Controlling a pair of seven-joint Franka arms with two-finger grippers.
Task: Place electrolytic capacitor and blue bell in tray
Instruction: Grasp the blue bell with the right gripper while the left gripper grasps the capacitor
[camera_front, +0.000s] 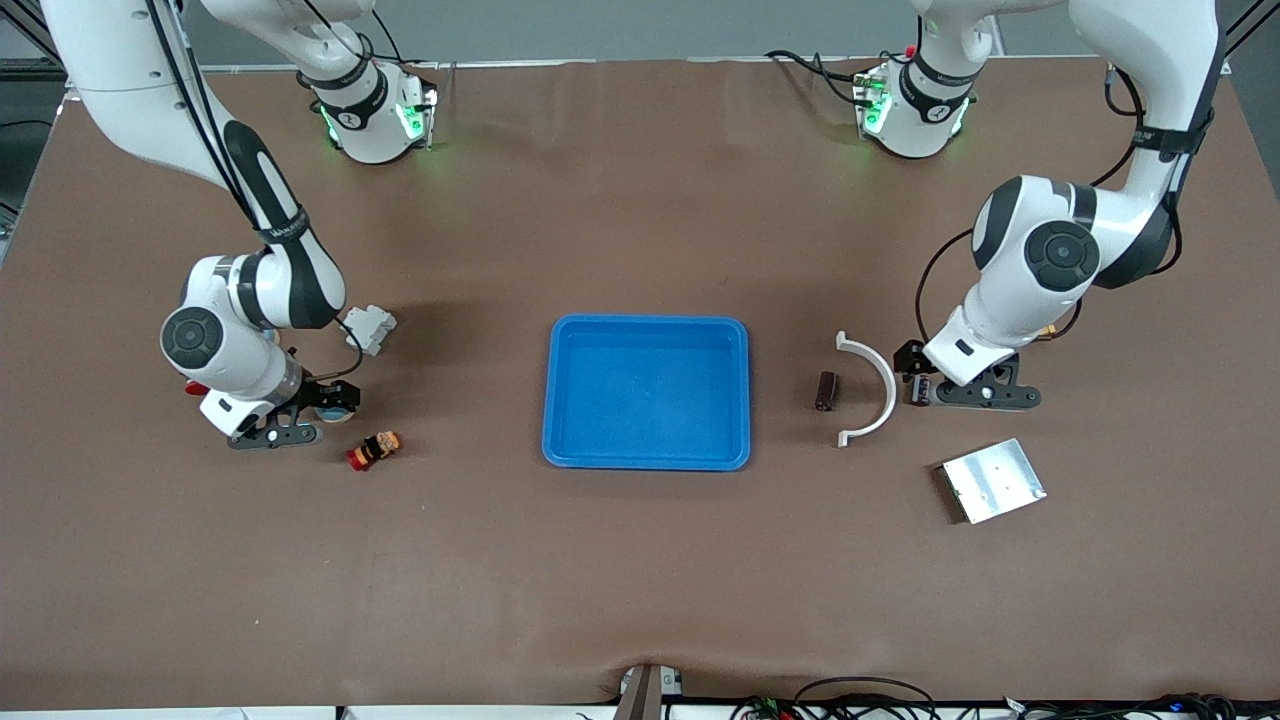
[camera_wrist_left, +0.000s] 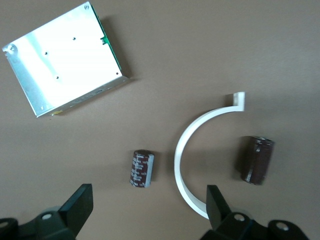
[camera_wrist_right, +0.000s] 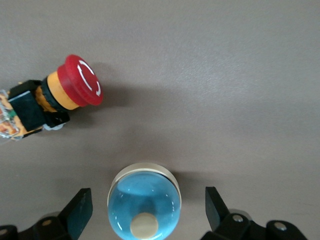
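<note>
**A:** Plate lies nearest, toward the left arm's end. It isn't wanted. Where's the capacitor?

**B:** On the surface, under the left claw, whose fingers stand apart on either side of it. The arc separates it from a spare nearer the tray.

**A:** And the bell?

**B:** Beneath the right claw, which is spread wide and grips nothing. A button lies near. The tray is empty, mid-surface.

**A:** So which step?

**B:** Reaching, I'd judge. Next, both claws should drop and close, with the left one clear of the arc.
</note>
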